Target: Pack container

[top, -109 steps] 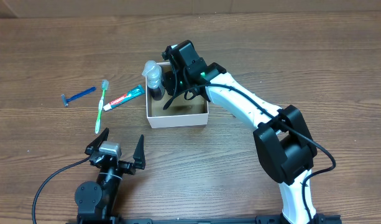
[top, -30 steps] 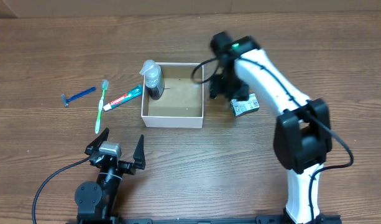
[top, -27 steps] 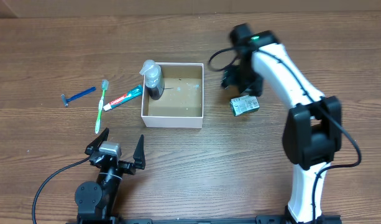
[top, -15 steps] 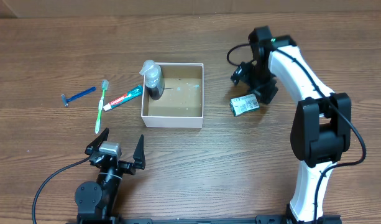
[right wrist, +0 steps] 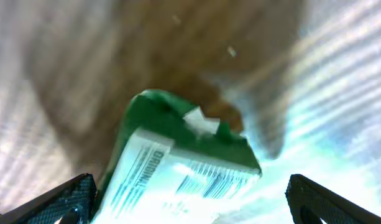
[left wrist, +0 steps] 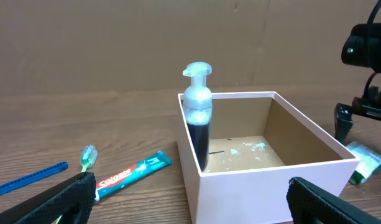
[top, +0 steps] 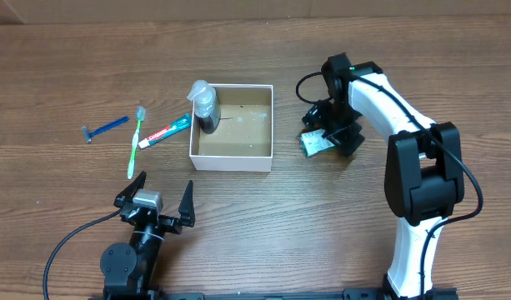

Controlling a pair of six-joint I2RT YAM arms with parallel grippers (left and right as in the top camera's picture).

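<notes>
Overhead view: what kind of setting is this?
Probably a robot manipulation test bench rather than a home. A left arm and a right arm work at a wood-grain table. A toothbrush, toothpaste and razor are laid out beside an open cardboard container.

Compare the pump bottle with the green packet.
The bottle stands upright inside the box, in a left corner; the packet lies outside it on the table, to the box's right. The bottle is clear, holds dark liquid and has a pump top; the packet is green and white, flat-sided, with printed text. Both are small beside the box.
</notes>
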